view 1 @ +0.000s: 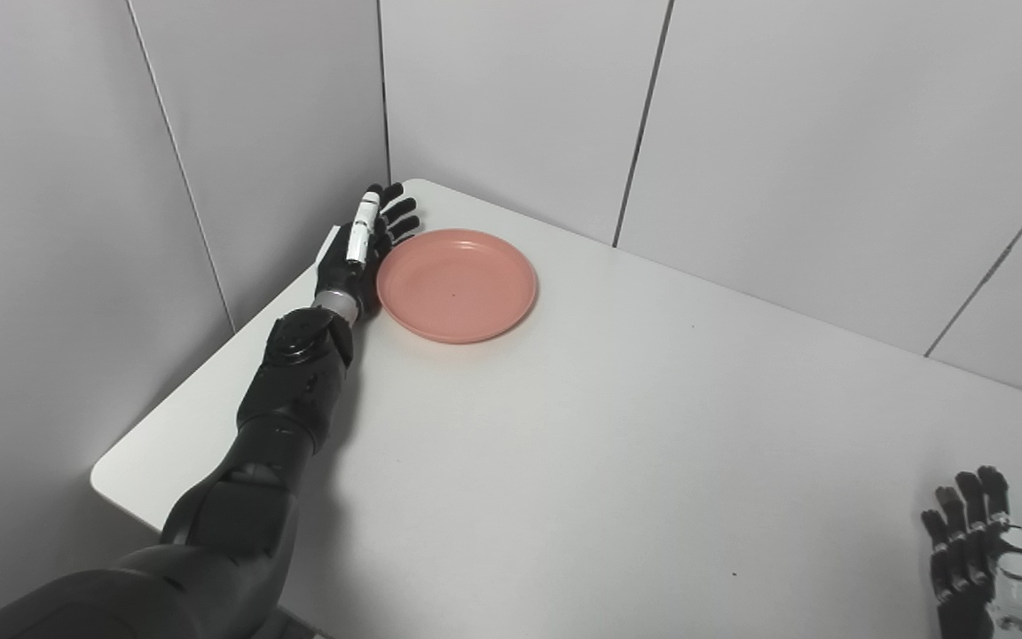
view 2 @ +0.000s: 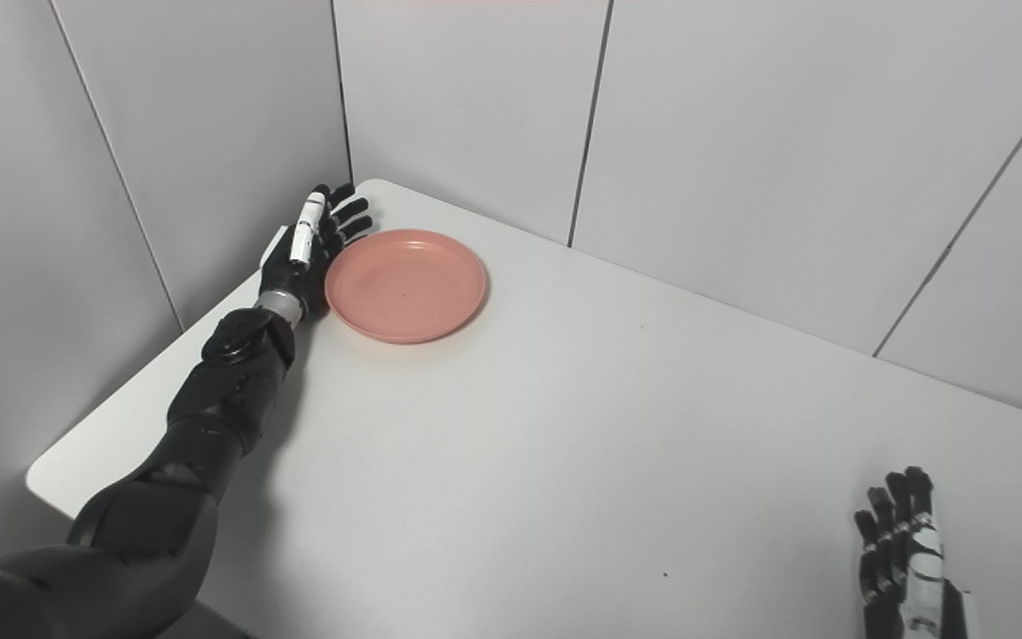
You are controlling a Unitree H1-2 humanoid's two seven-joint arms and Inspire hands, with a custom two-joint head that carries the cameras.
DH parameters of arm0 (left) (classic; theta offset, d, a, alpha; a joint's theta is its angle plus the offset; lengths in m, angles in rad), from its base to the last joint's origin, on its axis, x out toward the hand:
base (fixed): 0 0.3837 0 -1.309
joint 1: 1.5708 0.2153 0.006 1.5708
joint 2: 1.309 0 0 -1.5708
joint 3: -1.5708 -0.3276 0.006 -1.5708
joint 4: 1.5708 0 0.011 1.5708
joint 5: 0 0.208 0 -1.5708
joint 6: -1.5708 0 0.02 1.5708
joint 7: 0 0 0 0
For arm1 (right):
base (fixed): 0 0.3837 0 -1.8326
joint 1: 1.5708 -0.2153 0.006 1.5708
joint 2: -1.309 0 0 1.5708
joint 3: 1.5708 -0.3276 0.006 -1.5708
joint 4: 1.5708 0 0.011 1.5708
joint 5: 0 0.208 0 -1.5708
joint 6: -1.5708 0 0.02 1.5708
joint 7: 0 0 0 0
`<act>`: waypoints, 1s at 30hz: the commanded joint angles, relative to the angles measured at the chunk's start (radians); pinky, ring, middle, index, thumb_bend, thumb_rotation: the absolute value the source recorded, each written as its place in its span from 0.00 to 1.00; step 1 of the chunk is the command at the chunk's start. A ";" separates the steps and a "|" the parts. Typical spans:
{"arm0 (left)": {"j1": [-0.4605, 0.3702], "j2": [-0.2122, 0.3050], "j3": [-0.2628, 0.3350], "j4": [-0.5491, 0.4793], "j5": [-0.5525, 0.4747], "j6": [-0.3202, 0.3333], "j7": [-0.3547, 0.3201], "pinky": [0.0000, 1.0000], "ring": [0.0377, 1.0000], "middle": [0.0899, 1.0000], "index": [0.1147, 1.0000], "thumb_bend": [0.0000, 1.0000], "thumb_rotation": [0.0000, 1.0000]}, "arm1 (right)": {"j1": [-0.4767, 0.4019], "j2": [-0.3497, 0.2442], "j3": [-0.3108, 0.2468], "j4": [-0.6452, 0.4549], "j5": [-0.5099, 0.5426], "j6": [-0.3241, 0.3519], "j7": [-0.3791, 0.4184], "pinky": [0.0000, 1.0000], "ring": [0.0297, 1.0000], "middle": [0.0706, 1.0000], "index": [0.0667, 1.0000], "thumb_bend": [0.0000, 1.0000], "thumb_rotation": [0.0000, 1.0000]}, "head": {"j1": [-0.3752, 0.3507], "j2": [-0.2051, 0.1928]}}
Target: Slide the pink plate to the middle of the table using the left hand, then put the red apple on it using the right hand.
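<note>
Nothing hides left hand (view 1: 360,257) beside pink plate (view 1: 456,284).

Twin head views (overlapping), downward

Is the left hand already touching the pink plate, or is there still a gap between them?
Cannot tell. In both eye views the left hand, open and on its edge, stands right against the far-left rim of the pink plate; no gap shows, but contact itself is not plain.
</note>
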 commanded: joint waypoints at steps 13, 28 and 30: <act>0.019 -0.047 -0.023 -0.076 0.003 0.060 -0.005 0.90 0.89 0.89 0.86 0.40 1.00 | 0.091 0.005 -0.006 0.043 -0.003 0.020 -0.007 1.00 1.00 1.00 1.00 0.17 1.00 | -0.009 0.004; 0.028 -0.094 -0.042 -0.153 0.007 0.134 0.009 0.89 0.88 0.88 0.86 0.36 1.00 | 0.090 0.006 0.001 0.048 -0.012 0.011 0.001 1.00 1.00 1.00 1.00 0.17 1.00 | -0.026 0.014; 0.027 -0.099 -0.051 -0.147 0.008 0.132 0.000 0.90 0.89 0.88 0.87 0.36 1.00 | 0.089 0.008 0.001 0.055 -0.013 -0.001 0.003 1.00 1.00 1.00 1.00 0.17 1.00 | -0.031 0.016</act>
